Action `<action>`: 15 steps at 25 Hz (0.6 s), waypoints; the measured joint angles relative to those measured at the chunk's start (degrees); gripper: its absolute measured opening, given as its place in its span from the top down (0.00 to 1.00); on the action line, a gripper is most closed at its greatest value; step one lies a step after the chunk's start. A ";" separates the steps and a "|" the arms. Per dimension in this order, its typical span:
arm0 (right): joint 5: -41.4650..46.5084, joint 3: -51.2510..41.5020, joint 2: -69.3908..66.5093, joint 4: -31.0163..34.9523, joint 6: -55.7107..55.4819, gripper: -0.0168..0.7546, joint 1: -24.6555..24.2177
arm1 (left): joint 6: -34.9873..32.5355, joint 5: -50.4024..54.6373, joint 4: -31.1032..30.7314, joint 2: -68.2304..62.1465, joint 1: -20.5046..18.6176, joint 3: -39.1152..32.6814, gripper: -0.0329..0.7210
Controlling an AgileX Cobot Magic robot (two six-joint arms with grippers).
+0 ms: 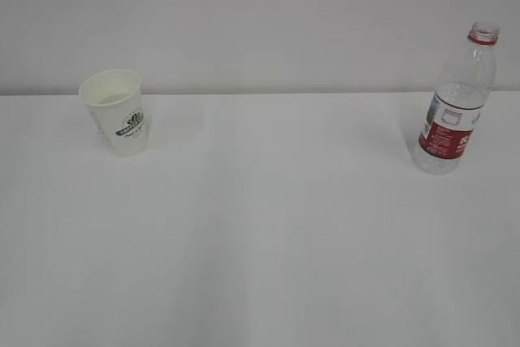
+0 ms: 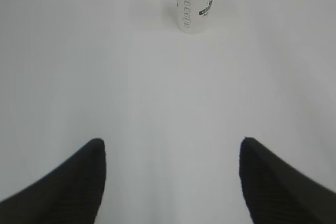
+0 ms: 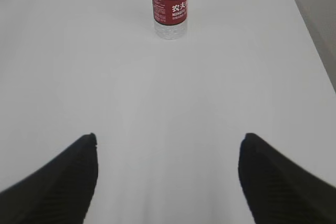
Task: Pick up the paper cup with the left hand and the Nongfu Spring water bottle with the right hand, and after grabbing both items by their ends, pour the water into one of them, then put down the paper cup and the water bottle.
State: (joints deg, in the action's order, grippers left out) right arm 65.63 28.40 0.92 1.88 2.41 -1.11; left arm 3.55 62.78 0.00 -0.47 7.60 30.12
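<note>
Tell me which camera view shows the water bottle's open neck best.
The exterior view: the Nongfu Spring water bottle stands whole there, red neck ring and uncapped mouth visible at the top. The right wrist view crops the bottle above the label, so only its lower body shows. The left wrist view does not show it.

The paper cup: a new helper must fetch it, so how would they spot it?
On the white table, look to the far left near the wall. The white tapered paper cup stands upright there, with a dark green logo, shorter than the clear plastic bottle far right.
</note>
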 joint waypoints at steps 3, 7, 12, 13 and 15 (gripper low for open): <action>0.00 0.00 0.00 0.00 0.00 0.20 0.00 | 0.00 0.00 0.00 0.00 0.00 0.00 0.19; 0.00 0.00 0.00 0.00 0.00 0.25 0.00 | 0.00 0.00 0.00 0.00 0.00 0.00 0.19; 0.00 0.00 0.00 0.00 0.00 0.26 0.00 | 0.00 0.00 0.00 0.00 0.00 0.00 0.20; 0.00 0.00 0.00 0.00 0.00 0.26 0.00 | 0.08 0.00 0.00 0.00 0.00 0.00 0.20; 0.00 0.00 0.00 0.00 0.00 0.26 0.00 | 0.08 0.00 0.00 0.00 0.00 0.00 0.20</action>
State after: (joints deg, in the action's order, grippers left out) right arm 65.63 28.40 0.92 1.88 2.41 -1.11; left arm 3.63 62.78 0.00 -0.47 7.60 30.12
